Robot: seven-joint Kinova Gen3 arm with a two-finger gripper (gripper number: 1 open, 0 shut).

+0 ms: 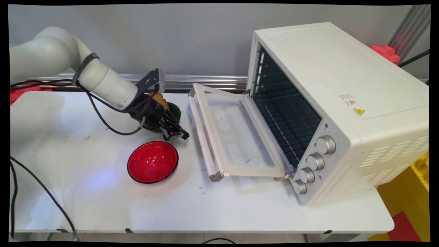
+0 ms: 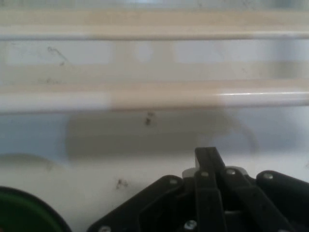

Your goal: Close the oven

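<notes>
Green bowl (image 1: pixel 174 111), just left of the oven door (image 1: pixel 236 137), looks light, stiff, slick; you'd grip its rim. Jaws closed, empty, between bowl and door.

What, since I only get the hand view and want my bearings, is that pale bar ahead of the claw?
Observer: It is the handle on the door of a white toaster oven. The door lies folded down open, and the oven stands on the right of the table.
Operator: And the green rim at my lower left?
Observer: A green bowl, mostly hidden behind the arm. Something brown sits in it.
Operator: Anything I can't see at all?
Observer: A red bowl, empty, on the table just on the main camera's side of the claw.
</notes>
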